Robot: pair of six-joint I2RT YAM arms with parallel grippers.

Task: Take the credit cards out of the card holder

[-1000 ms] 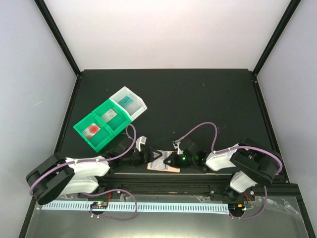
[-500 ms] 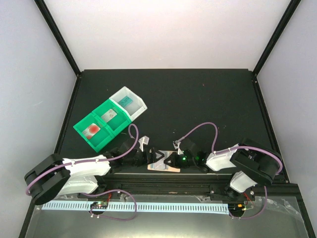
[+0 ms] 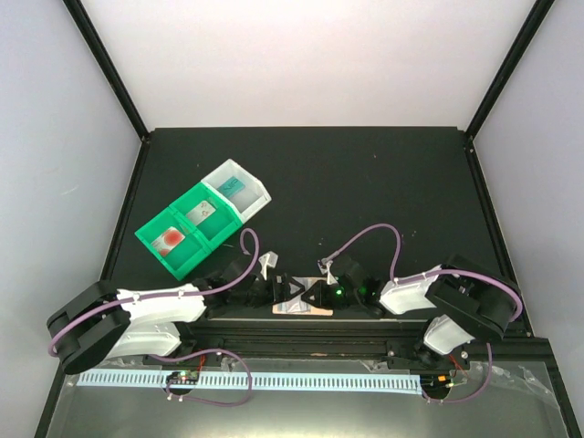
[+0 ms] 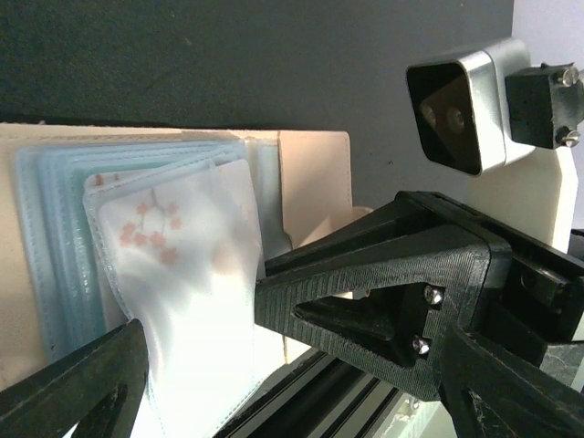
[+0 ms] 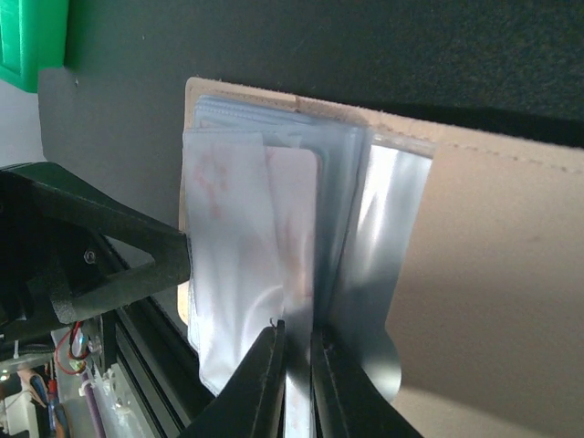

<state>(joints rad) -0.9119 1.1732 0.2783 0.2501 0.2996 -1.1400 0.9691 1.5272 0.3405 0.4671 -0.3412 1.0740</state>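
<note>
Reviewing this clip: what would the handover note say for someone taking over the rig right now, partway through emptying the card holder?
Left hand: open, at the card holder, gripping nothing.
Right hand: pinched shut on a clear sleeve of the holder.
The holder lies open between the two hands.
Done: three cards are out. The red-blotched card and grey-white card are in the green bin, the teal card in the white bin.
Left: a pale card with pink marks sits in a sleeve. Pull it out, then check the other sleeves.
</note>
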